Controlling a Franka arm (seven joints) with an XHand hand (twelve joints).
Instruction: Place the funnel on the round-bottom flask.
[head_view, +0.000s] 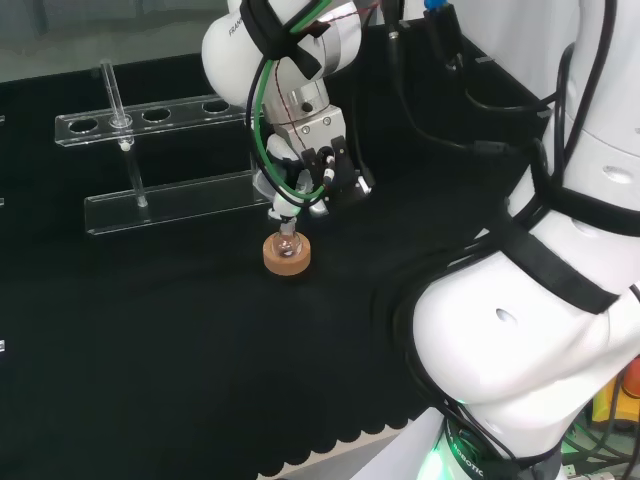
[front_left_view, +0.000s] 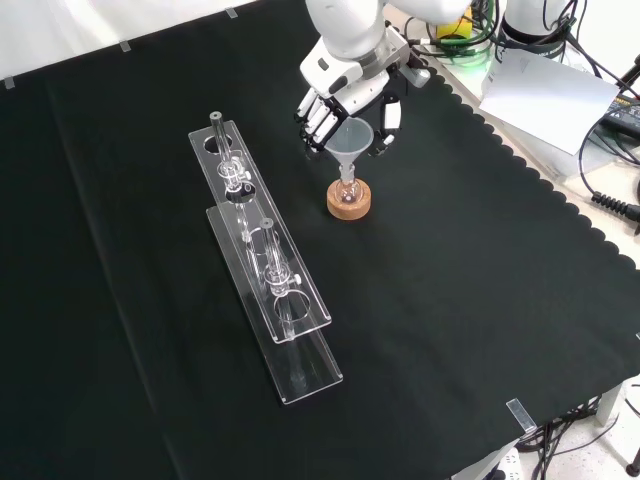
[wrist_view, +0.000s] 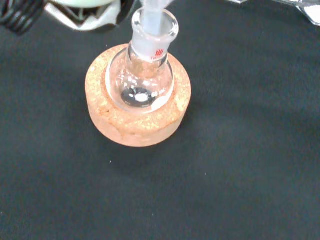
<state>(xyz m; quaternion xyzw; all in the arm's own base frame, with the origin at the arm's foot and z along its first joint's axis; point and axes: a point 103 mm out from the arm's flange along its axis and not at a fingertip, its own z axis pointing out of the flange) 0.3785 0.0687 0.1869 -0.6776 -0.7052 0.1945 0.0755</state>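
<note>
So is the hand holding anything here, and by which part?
The hand seems to hold the funnel by its cone rim, stem already in the round-bottom flask neck; finger contact can't be confirmed.

You look close down on round-bottom flask (wrist_view: 141, 82), clear glass, seated in cork ring (wrist_view: 137, 120) on black cloth (wrist_view: 240, 165). Flask upright, bulb nested in ring's hollow. Funnel stem (wrist_view: 151, 17), pale and translucent, enters flask neck at ring's 12 o'clock. Blurred white part of hand (wrist_view: 82, 12) beyond at 11 o'clock. Clear glass or plastic edge (wrist_view: 300, 6) at 2 o'clock, well apart; can't tell what.
</note>
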